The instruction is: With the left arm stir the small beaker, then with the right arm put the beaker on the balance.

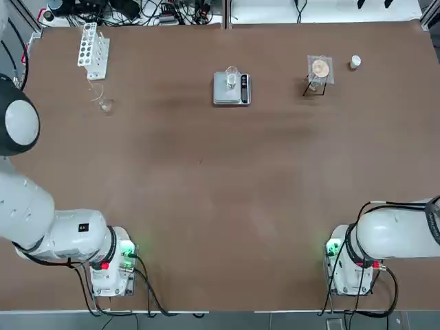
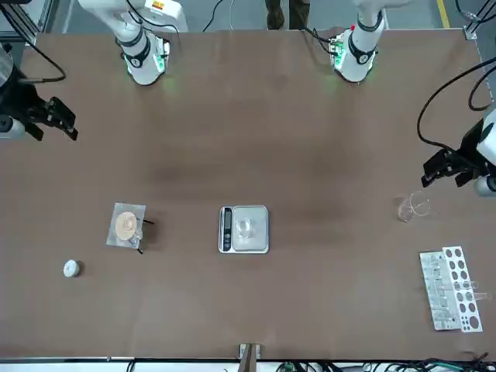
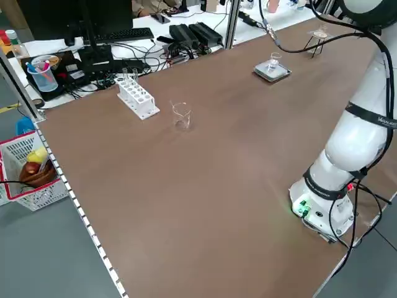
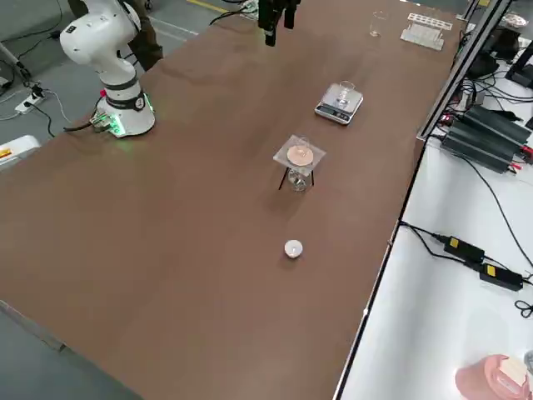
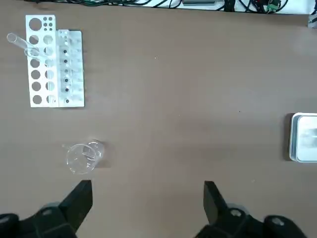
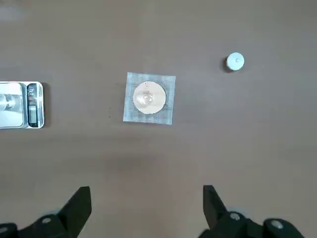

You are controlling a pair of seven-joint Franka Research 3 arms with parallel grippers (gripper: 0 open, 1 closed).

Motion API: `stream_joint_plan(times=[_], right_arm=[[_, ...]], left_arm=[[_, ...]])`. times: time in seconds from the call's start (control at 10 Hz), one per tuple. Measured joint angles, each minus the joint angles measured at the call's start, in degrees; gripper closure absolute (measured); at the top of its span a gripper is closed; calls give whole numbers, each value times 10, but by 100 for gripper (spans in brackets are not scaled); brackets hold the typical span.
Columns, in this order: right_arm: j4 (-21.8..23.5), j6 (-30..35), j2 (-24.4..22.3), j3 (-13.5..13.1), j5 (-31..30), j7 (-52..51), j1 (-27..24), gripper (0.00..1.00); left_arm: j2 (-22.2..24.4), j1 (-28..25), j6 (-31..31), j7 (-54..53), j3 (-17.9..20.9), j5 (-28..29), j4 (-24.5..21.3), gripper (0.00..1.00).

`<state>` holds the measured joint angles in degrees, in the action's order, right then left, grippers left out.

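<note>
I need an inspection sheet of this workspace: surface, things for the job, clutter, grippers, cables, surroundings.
Surface: brown table, no spill seen.
Job's things: small beaker upright on the balance.
Clutter: larger glass beaker near the test-tube rack; wire-gauze stand with a round pale disc; white-capped bottle.
Grippers: left, open and empty, over the table's left side; right, open and empty, over the right side.
Cables: black ones hang around both arm bases.
Surroundings: a person's legs behind the robot.
</note>
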<state>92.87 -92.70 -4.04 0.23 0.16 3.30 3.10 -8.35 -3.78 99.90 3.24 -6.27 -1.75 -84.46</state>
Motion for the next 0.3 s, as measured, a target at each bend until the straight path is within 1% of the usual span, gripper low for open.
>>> stream_joint_plan(times=[0.3], right_arm=[[0, -1, 0, -1, -4, -17, 0, 0]], left_arm=[[0, 0, 0, 0, 0, 0, 0, 1]])
